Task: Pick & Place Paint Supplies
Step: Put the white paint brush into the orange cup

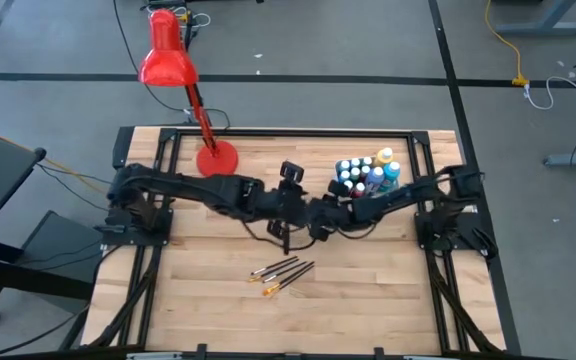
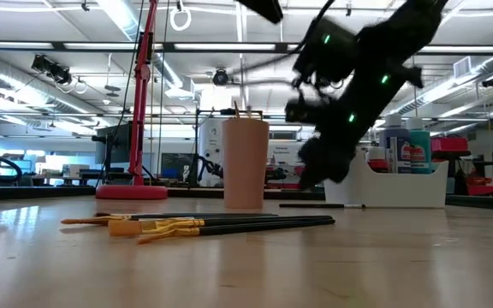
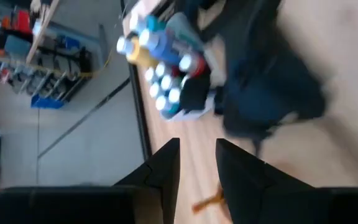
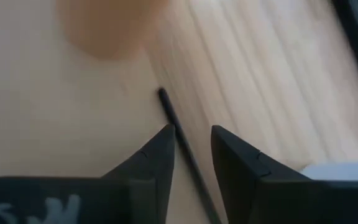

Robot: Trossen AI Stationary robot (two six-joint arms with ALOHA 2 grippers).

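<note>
We counted about ten paint bottles [image 1: 366, 177] packed in the white tub [image 2: 383, 190], which stood just right of the orange cup [image 2: 246, 162]; five paintbrushes [image 1: 282, 274] lay bunched on the table [image 1: 368, 300] in front of that cup, and a sixth brush [image 4: 182, 149] lay alone between cup and tub. The left gripper [image 3: 196, 168] was well above the table and the right gripper [image 4: 191, 152] low beside the cup, each with fingers parted and holding nothing, the right one straddling the lone brush; a red lamp [image 1: 173, 62] stood behind-left of the cup, and we could read no labels.

Smooth pale wood table [image 1: 368, 300]; glossy red lamp [image 1: 168, 55].
</note>
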